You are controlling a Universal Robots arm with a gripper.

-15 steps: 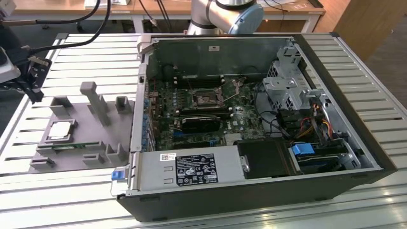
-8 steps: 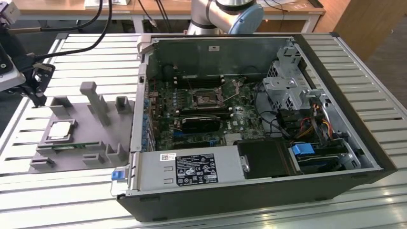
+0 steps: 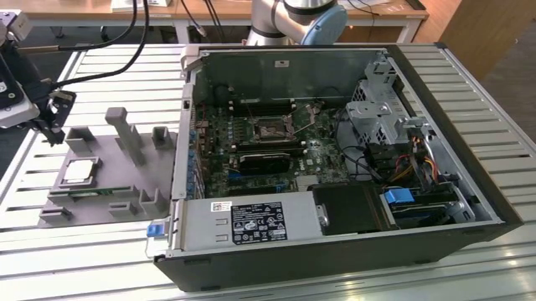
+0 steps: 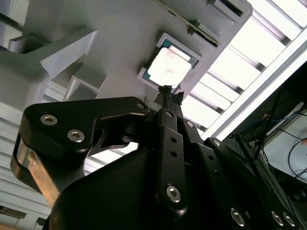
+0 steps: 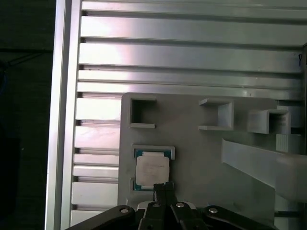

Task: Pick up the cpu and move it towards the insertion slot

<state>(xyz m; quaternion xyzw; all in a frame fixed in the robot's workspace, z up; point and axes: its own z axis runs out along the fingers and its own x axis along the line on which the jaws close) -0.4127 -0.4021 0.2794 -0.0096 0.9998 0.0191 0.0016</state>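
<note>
Now: approach step, I judge.
Cpu (image 5: pixel 152 171): flat silvery square chip, seated in grey plastic fixture (image 5: pixel 192 143).
My gripper (image 5: pixel 163 188): clenched, empty, near Cpu's edge.
Need: prob. opening first.

The cpu (image 3: pixel 78 170), a flat square chip with a pale silvery top and a darker rim, lies face up in a shallow seat of the grey tray (image 3: pixel 117 168) at the exterior view's left. The insertion slot (image 3: pixel 270 128), a square metal-framed socket whose centre looks dark brownish, sits on the board (image 3: pixel 251 164) well apart to the right.
</note>
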